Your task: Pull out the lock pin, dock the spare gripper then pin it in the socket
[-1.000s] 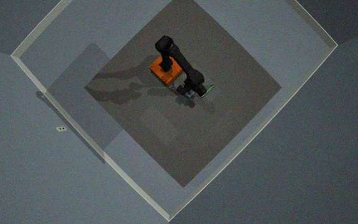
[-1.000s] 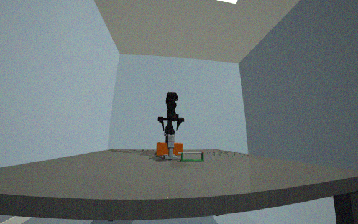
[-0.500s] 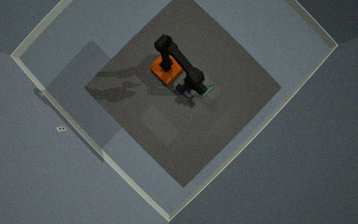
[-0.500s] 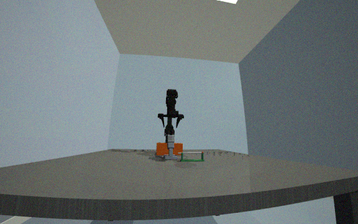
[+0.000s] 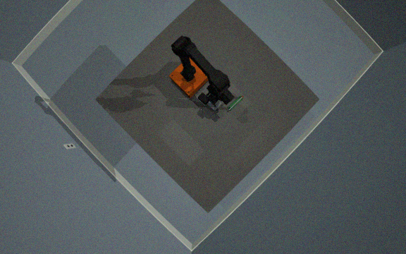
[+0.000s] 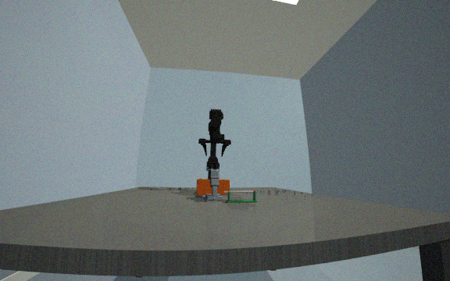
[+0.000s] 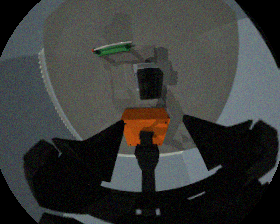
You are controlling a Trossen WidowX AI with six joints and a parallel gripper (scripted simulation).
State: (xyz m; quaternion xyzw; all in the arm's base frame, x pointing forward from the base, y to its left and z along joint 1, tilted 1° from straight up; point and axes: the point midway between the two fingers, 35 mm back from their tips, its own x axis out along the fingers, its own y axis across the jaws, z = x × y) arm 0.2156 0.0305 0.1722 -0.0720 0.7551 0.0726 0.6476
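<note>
My gripper (image 6: 214, 150) (image 5: 214, 99) is open and empty. It hangs with its fingers pointing down, well above the grey mount (image 6: 214, 183) (image 7: 165, 63). In the wrist view the wide-spread fingers show as dark shapes at the lower left and right. A dark block, seemingly the spare gripper (image 7: 148, 84) (image 6: 212, 163), stands upright in the mount's socket right below my fingers. I cannot make out the lock pin for sure. A pale bar with a red end (image 6: 244, 191) lies across the top of a green frame (image 6: 241, 200) (image 5: 235, 103) (image 7: 115, 48) beside the mount.
The arm's orange base block (image 5: 185, 84) (image 6: 201, 186) (image 7: 145, 125) stands just behind the mount. Everything sits on a grey-brown table top (image 6: 131, 218) (image 5: 224, 159), with its edges far from the mount. Tall pale walls (image 5: 41, 39) ring the floor.
</note>
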